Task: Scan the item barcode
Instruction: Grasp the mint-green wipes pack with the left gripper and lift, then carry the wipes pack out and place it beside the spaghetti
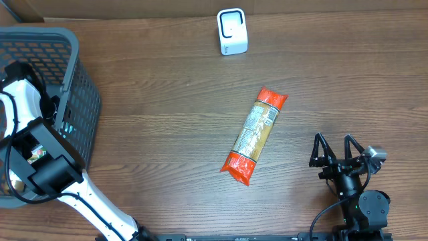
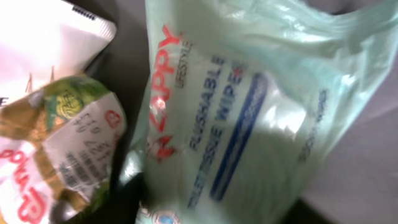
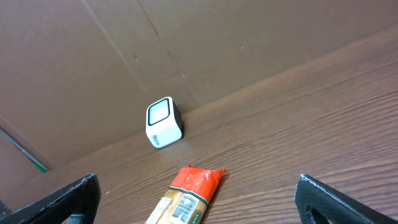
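- Picking step, by my read: the white-and-black left arm (image 1: 50,171) reaches down inside the grey plastic mesh basket (image 1: 73,87).
- Directly under the left gripper lies the pale green wipes packet (image 2: 249,106), glossy crinkled film, with a rounded green-and-white snack pouch (image 2: 68,143) beside it.
- The left gripper's fingers are out of sight, so I cannot tell whether they have anything.
- The right gripper (image 1: 332,144) sits idle, jaws spread wide and empty. A long orange-ended pasta packet (image 1: 255,136) lies flat ahead of it.
- Next call: a firm pinch on that slippery film, lift clear, then turn the barcode to the small white boxy scanner (image 1: 232,31), which is well away from the left gripper.
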